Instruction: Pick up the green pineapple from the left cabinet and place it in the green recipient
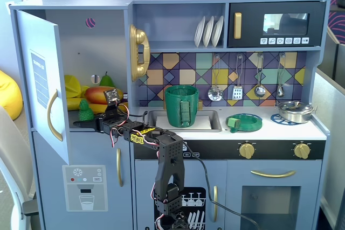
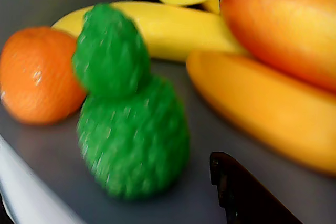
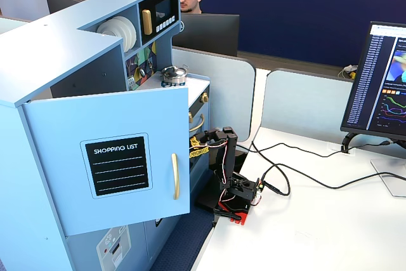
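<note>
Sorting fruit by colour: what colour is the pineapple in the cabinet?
Dark green all over, bumpy; the pineapple shows best in the wrist view.

- The green pineapple [image 2: 131,129] is motion-blurred in the wrist view.
- The open cabinet door [image 3: 108,157] hides the tool and fruit in a fixed view.

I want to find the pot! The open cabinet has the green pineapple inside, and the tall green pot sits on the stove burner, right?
Not quite. The tall green pot stands in the sink, as the fixed view from the front shows; the burner holds a silver pan. The green pineapple is inside the open cabinet.
</note>
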Robot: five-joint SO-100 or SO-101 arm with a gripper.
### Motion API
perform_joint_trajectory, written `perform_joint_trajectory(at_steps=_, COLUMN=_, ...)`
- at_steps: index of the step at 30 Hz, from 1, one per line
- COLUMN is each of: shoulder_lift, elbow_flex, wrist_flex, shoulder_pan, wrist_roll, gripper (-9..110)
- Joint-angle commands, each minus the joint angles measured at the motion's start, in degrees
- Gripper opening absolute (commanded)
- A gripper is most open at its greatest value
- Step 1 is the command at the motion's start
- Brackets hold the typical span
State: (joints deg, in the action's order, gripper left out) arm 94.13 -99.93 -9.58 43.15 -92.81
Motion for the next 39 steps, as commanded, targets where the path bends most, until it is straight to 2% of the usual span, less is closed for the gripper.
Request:
perform_joint_trajectory(at_steps=1, shoulder_lift=-1.14, elbow_flex=7.03, wrist_flex=-0.7, shoulder_pan=-0.97, wrist_roll=0.88, gripper=47)
perform_joint_trajectory(at_steps=20, shoulder_lift=-12.66, elbow_flex=20.21, wrist_flex=2.11, shoulder_pan=0.0, wrist_roll=-0.44, gripper=43)
perform_joint_trajectory(at_steps=23, shoulder_lift=-14.5, elbow_flex=22.24, wrist_flex=0.62, shoulder_pan=0.09, wrist_roll=0.53, gripper=34)
perform_joint_trajectory(at_steps=26, shoulder_lift=-15.73, elbow_flex=24.26, wrist_flex=0.88, shoulder_pan=0.18, wrist_roll=0.79, gripper=13)
perform_joint_trajectory(at_steps=29, shoulder_lift=-16.26, elbow_flex=25.75, wrist_flex=0.88, shoulder_pan=0.44, wrist_roll=1.32, gripper=1)
perform_joint_trajectory(at_steps=33, shoulder_lift=-14.59, elbow_flex=25.22, wrist_flex=2.29, shoulder_pan=0.26, wrist_roll=-0.35, gripper=0)
perform_joint_trajectory(at_steps=39, shoulder_lift=1.76, elbow_flex=11.43, wrist_flex=8.61, shoulder_pan=0.35, wrist_roll=-16.96, gripper=0)
